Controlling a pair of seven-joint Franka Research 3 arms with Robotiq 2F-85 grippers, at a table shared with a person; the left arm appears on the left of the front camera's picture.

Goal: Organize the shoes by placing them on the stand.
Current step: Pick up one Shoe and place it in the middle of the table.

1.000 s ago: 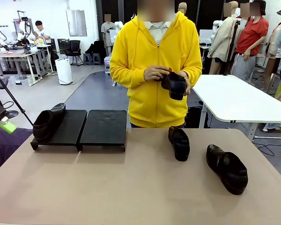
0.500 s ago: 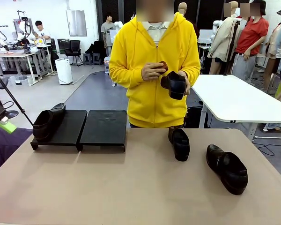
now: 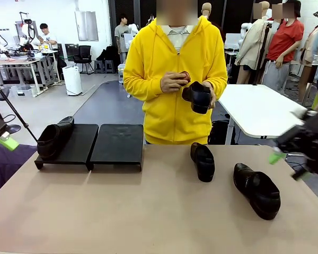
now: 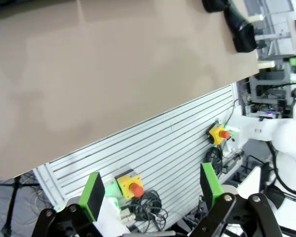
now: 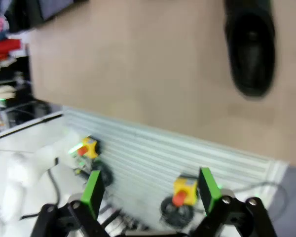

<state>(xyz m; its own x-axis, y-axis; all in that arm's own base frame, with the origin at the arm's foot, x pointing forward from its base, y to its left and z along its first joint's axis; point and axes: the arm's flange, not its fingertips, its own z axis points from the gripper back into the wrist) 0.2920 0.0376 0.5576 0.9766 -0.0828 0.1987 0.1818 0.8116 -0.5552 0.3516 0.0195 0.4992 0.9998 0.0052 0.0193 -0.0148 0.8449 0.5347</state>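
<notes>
Left tool (image 4: 150,190), fingers apart, off worktop (image 3: 122,211) left edge. Right tool (image 3: 289,165), fingers apart, by right edge near rightmost loafer (image 3: 257,190). Centre loafer (image 3: 203,161) beside it. Third loafer (image 3: 54,138) on stand (image 3: 116,144) left panel, right panel bare. Fourth loafer (image 3: 197,96) in person's hand (image 3: 173,82).

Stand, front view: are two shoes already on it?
No, just one black loafer lies on the stand, on its left panel.

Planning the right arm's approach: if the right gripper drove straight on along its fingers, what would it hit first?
Likely the bare table top near its front edge; the nearest shoe lies off to one side of the right gripper and its line. Depth unclear.
</notes>
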